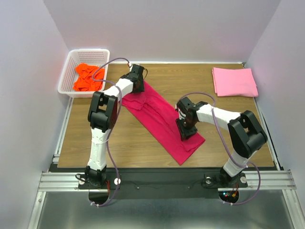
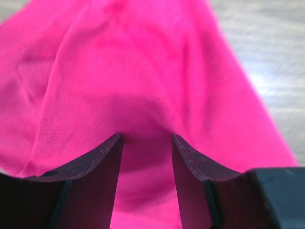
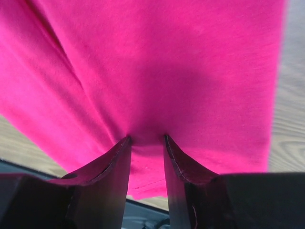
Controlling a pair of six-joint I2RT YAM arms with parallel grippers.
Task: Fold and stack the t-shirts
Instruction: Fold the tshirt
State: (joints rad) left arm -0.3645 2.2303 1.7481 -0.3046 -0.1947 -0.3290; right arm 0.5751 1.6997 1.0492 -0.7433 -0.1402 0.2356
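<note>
On the wooden table (image 1: 128, 143), the red shirt (image 1: 159, 119) lies diagonally mid-frame. Left gripper (image 2: 145, 138) is open over its upper-left end; right gripper (image 3: 146, 138) straddles the lower-right end, grip uncertain. Folding seems underway; next, turn the shirt straighter.

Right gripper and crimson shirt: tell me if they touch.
Touching. The right wrist view shows the right gripper pressing both fingertips into the crimson shirt, cloth puckering between them.

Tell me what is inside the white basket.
A crumpled orange t-shirt lies inside the basket, covering most of its floor. Whatever is beneath the cloth is hidden.
</note>
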